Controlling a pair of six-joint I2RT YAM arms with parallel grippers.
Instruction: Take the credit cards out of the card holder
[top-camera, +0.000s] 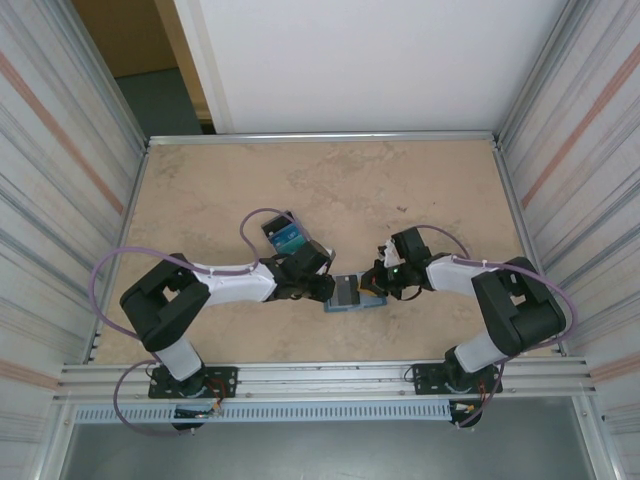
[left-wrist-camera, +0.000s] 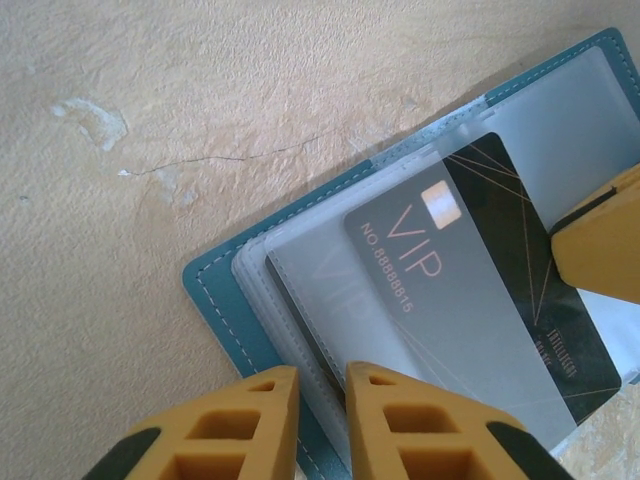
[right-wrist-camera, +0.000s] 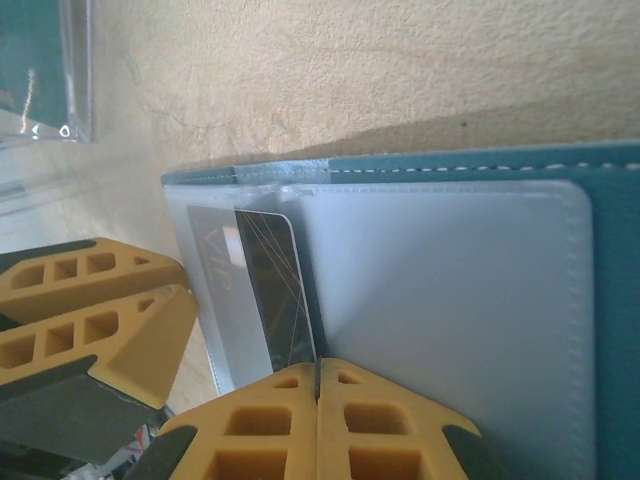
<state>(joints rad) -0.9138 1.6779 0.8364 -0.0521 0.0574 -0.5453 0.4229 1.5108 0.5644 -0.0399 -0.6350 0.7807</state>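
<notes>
Card pull was underway: right tool (right-wrist-camera: 318, 375) closed, braced against card holder (left-wrist-camera: 215, 290); left tool (left-wrist-camera: 322, 385) near-closed at black card (left-wrist-camera: 450, 270), grip unclear; next needed firm pinch, outward slide.

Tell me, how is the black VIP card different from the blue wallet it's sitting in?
The black card is dark with VIP lettering and thin gold lines; the card holder is teal with pale stitching. The black card is smaller; the card holder reaches out past it. The black card sits partly under a cloudy sleeve; the card holder lies open on the table. Both are flat rectangles.
</notes>
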